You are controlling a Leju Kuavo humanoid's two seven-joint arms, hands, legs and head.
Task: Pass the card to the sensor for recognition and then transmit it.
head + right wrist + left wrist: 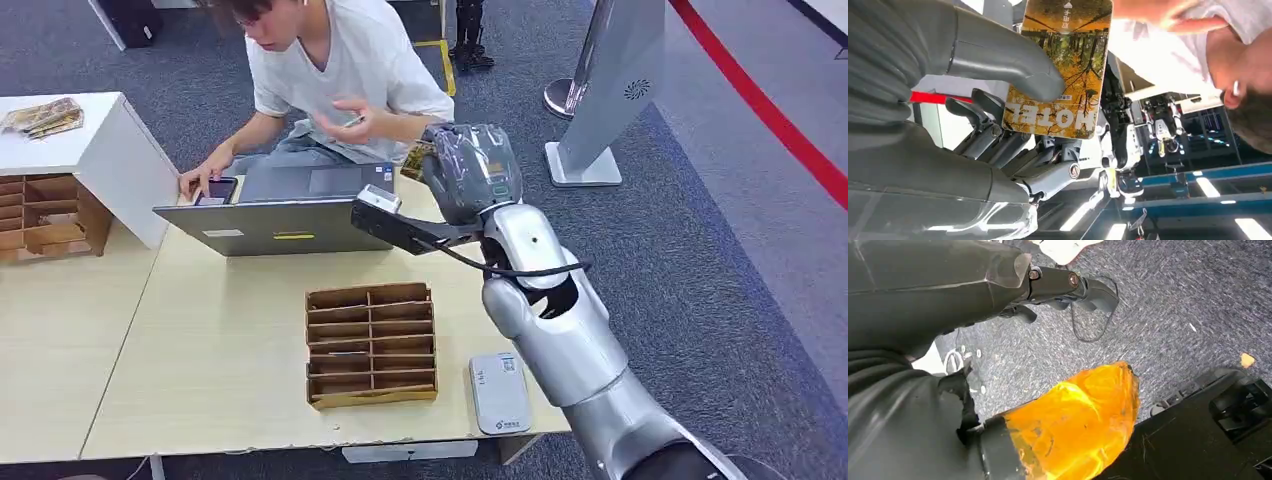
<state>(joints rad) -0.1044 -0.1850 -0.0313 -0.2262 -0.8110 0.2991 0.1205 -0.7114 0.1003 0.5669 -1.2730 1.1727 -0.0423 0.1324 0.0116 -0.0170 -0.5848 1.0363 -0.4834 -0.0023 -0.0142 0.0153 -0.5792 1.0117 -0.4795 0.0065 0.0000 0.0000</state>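
A light wooden table (220,370) is seen. On it are placed a laptop (275,212), a cardboard divider tray (371,344), and a grey sensor (499,393) near its front edge.

sensor (499,392) right of divider box (371,344), laptop (275,212) behind

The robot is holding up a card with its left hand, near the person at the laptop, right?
Nearly. It is the right hand, not the left, that holds the card. The right wrist view shows the thumb pressing the card against the fingers, and the head view shows the right arm raised near the person at the laptop.
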